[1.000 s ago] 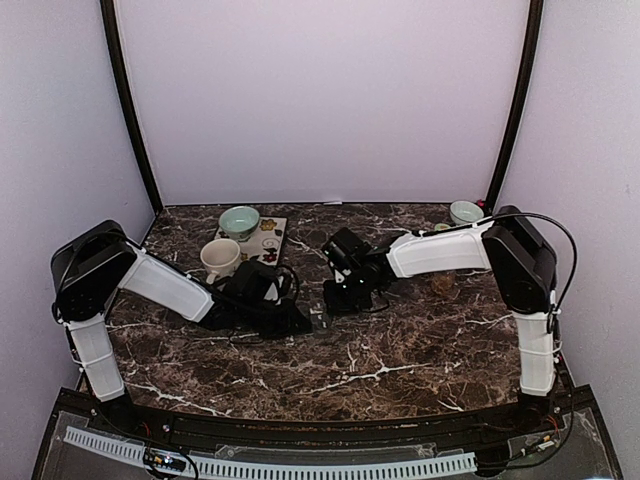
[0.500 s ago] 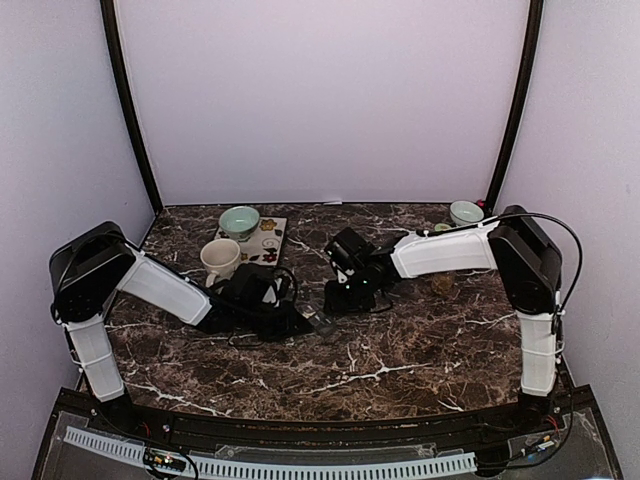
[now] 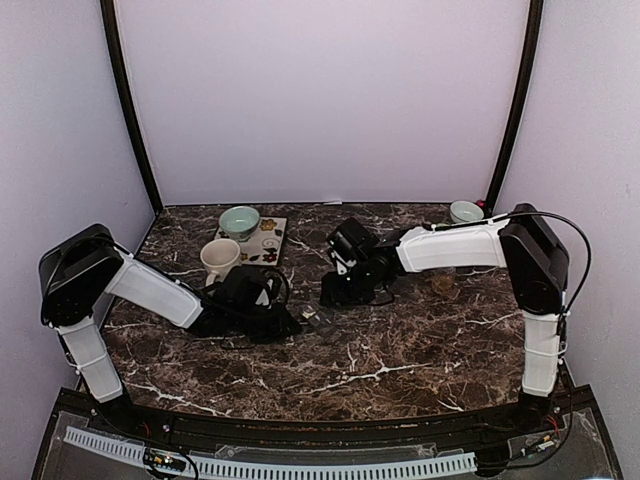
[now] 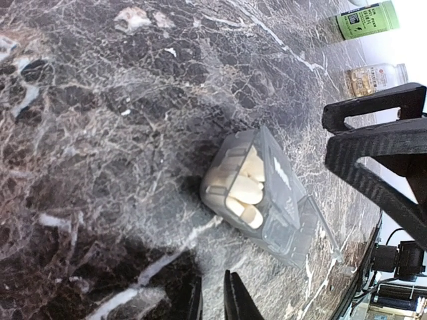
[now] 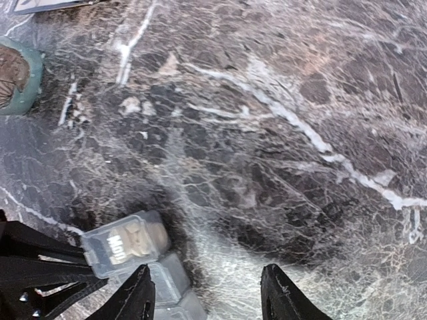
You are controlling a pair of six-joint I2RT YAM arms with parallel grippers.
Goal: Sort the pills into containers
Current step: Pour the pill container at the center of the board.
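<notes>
Dark marble table point(image 3: 420, 350) with white veins, plain lilac walls behind. The containers point(image 4: 263, 193), a smoky see-through plastic strip of joined square cells, lie flat mid-table. One end cell already has a small heap of pills point(image 4: 243, 193), smooth pale oblong ones. I can't read the other cells, so I'd guess it's partly done. Left gripper point(image 4: 213, 298) sits just beside the strip, fingers together on nothing. Right gripper point(image 5: 208, 297) hangs over it, fingers spread, empty.

Pill container point(image 4: 263, 193): 1 strip.
Pills point(image 4: 243, 190): at least 4 pale ones, all in one compartment; exact count unclear.
White mug point(image 3: 220, 258): 1.
Teal bowls point(image 3: 240, 220), point(image 3: 465, 211): 2.
Bottles point(image 4: 367, 19), point(image 4: 373, 79): 2, upper right of the left wrist view.
Patterned mat point(image 3: 262, 240): 1.
</notes>
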